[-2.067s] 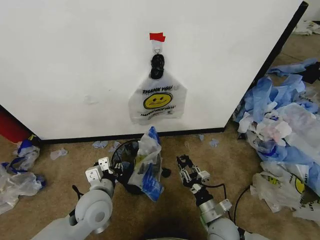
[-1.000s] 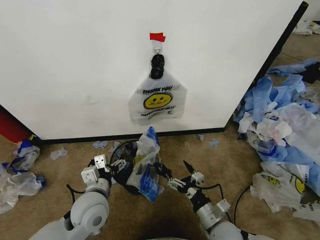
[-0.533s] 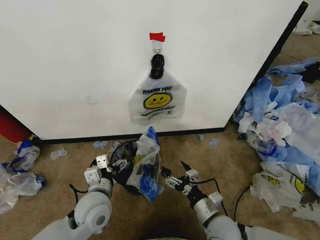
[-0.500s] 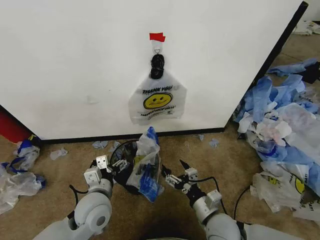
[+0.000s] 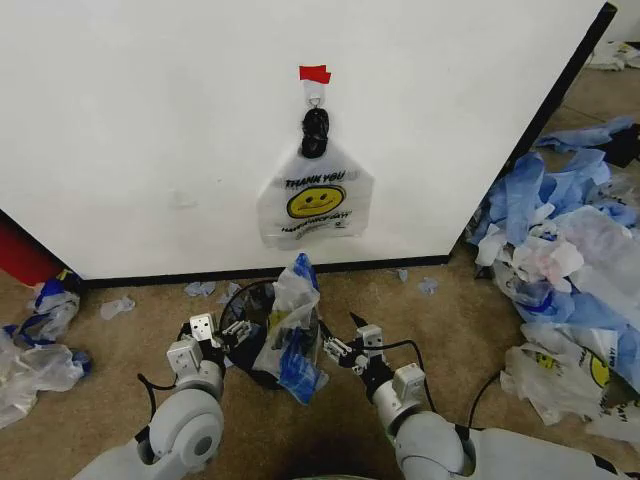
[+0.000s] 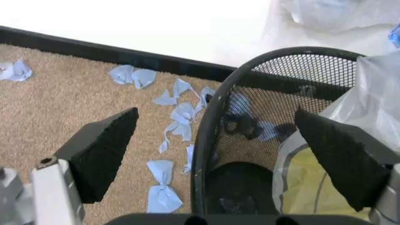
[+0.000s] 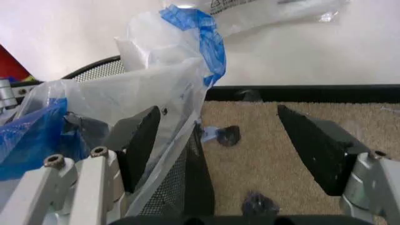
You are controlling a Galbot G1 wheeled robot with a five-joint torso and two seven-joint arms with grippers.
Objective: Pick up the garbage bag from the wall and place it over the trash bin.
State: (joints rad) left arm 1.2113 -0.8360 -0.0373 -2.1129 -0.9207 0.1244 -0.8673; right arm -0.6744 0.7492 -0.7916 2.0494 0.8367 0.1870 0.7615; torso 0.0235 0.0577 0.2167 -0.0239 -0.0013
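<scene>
One garbage bag (image 5: 292, 322) stands upright, draped over the trash bin (image 5: 243, 308).

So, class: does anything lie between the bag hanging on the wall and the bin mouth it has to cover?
Yes. Another crinkled bag with blue patches already drapes over the trash bin, covering part of its mouth. The garbage bag hangs above on the wall. Left gripper and right gripper flank the bin, both open.
</scene>
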